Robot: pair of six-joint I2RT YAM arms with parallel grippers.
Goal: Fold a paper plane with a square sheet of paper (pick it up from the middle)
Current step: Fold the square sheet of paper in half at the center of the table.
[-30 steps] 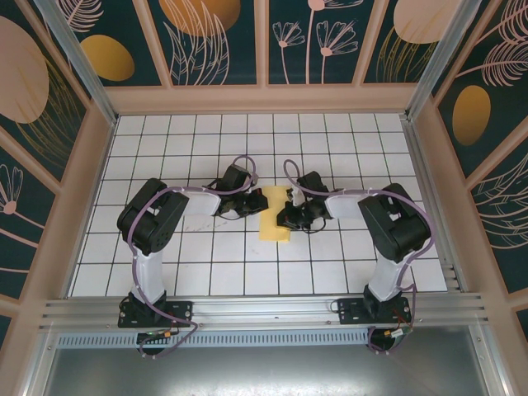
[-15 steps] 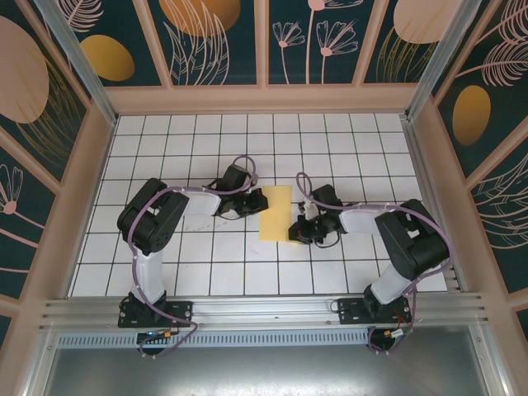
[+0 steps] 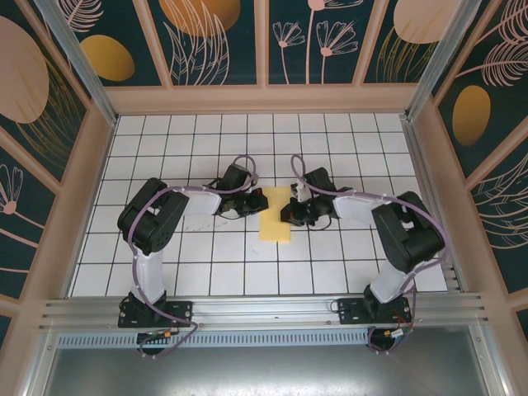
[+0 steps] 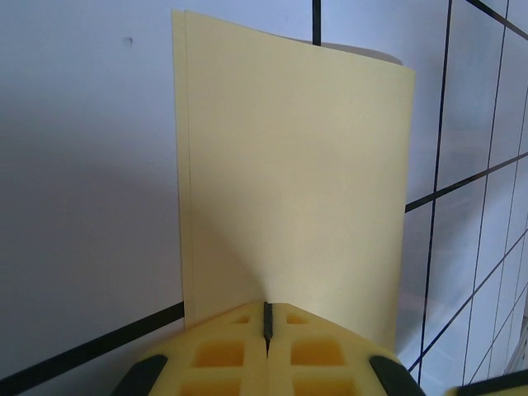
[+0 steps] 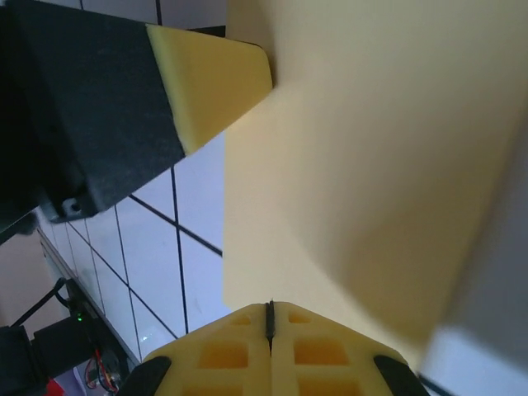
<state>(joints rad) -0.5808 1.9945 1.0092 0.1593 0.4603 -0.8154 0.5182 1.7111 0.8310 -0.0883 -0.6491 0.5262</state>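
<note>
Lying folded at centre frame on white, black-gridded surface [image 3: 165,140]: square sheet of paper [image 3: 275,227]. Clenched, tips touching it: left pincer [image 4: 266,318]; clenched, raised just above it: right pincer [image 5: 269,313]. Teal floral walls [image 3: 214,41] across upper frame.

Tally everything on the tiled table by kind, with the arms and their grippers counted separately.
Robot arms: 2 (left arm, right arm)
Grippers: 2 (left gripper, right gripper)
Pale-yellow sheet of paper, folded in half: 1
Total: 5
</note>
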